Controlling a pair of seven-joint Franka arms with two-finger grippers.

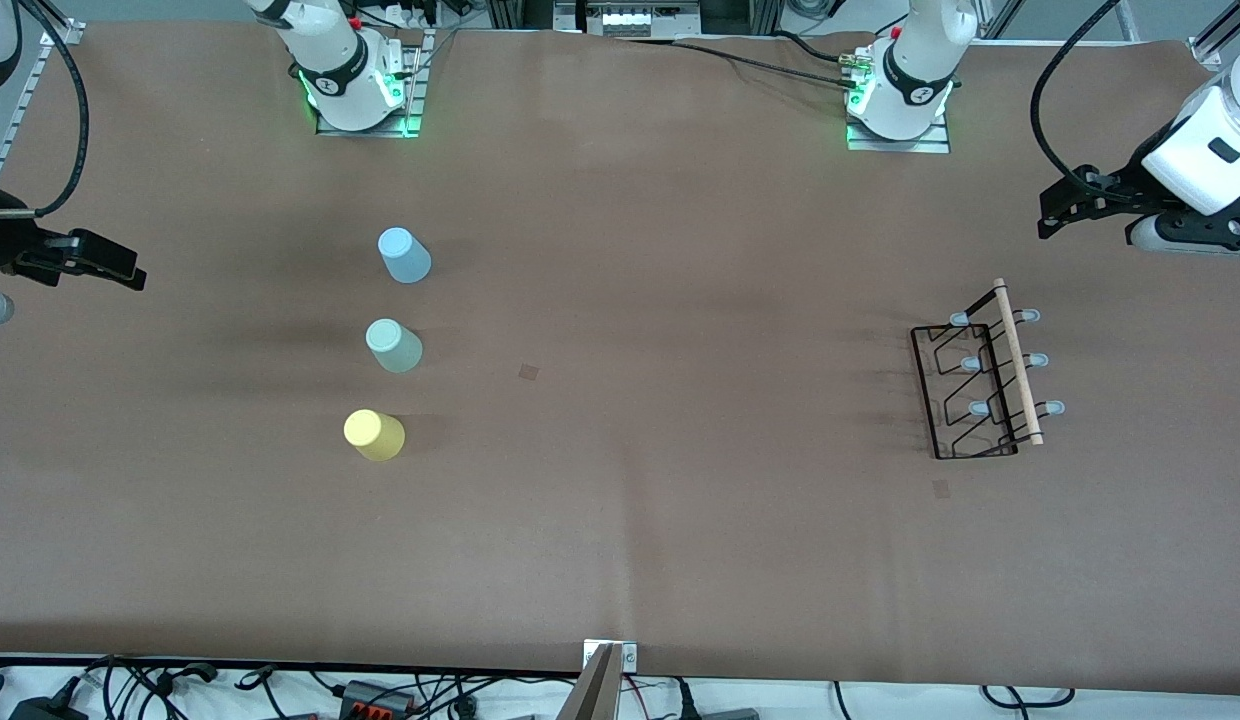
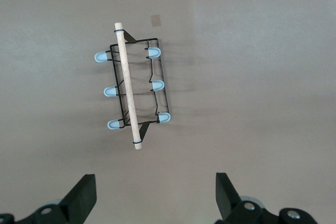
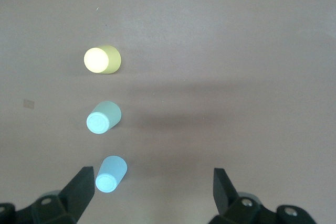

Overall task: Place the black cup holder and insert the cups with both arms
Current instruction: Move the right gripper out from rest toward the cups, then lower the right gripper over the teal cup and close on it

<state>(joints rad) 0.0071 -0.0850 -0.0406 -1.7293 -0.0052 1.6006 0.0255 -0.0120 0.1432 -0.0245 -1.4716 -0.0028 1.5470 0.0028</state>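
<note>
The black cup holder [image 1: 985, 375] [image 2: 134, 92] stands on the brown table toward the left arm's end, wooden rod on top and its pegs bare. Three cups stand upside down in a row toward the right arm's end. The light blue cup [image 1: 405, 256] [image 3: 111, 173] is farthest from the front camera, the pale green cup [image 1: 394, 346] [image 3: 103, 117] sits in the middle, and the yellow cup [image 1: 374, 435] [image 3: 102, 60] is nearest. My left gripper [image 1: 1050, 218] [image 2: 156, 198] hangs open and empty beside the holder. My right gripper [image 1: 130, 275] [image 3: 155, 195] hovers open and empty beside the cups.
Both arm bases [image 1: 360, 85] [image 1: 905, 95] stand at the table's edge farthest from the front camera. Two small dark square marks [image 1: 528, 372] [image 1: 941, 488] lie on the cloth. A metal bracket [image 1: 605, 680] and cables sit at the edge nearest that camera.
</note>
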